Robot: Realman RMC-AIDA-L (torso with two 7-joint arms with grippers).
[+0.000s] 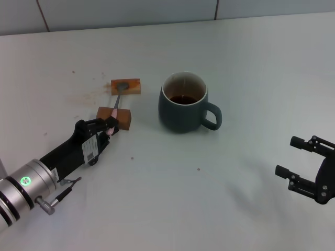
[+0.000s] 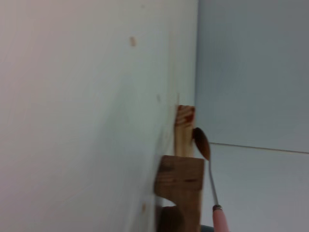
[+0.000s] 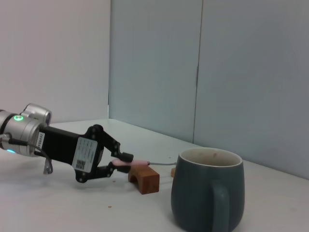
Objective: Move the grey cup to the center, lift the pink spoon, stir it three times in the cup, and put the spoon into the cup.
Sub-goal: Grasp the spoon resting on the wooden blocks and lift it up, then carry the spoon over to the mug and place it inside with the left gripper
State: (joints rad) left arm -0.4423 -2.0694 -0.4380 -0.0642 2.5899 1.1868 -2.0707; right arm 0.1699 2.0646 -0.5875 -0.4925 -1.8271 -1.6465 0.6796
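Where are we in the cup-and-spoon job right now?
Done, apparently: the grey cup stands near the middle of the table. In hand: the left gripper is closed on the pink spoon handle, the spoon lying across two wooden blocks. Left: lifting it, three stirs, leaving it in the cup. The right gripper hangs open, off to the right.
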